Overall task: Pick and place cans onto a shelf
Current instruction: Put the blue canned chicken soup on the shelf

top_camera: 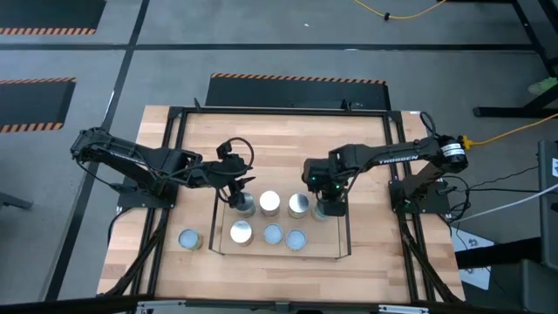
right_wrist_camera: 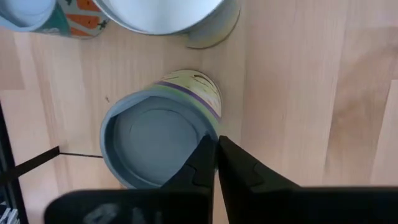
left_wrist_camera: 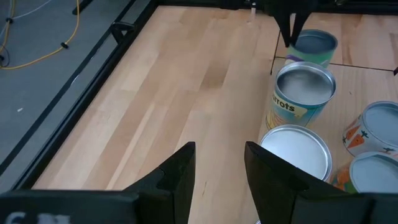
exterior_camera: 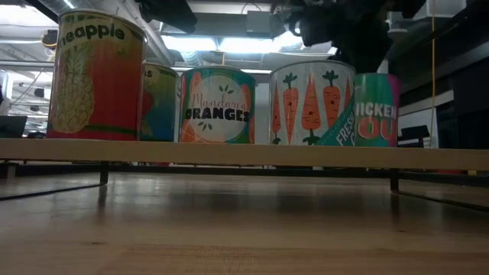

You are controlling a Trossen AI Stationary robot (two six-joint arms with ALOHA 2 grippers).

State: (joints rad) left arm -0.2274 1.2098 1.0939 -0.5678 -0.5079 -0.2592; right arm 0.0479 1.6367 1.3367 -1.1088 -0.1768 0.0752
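Broadly, the shelf [top_camera: 342, 249] fills the table's six-o'clock centre and carries seven cans: four across its far row, three nearer the front. One lone can [top_camera: 189, 239] stands off the board at eight o'clock. The right gripper [top_camera: 328, 202] hangs over the far row's right-end can [right_wrist_camera: 155, 146], its fingers shut on the can's rim and holding it. The left gripper [top_camera: 234, 194] hovers above the row's left-end can [left_wrist_camera: 297, 152], fingers apart and empty. With the row packed tight, my worry is a gripper clipping a rim while pulling away and toppling a neighbour.
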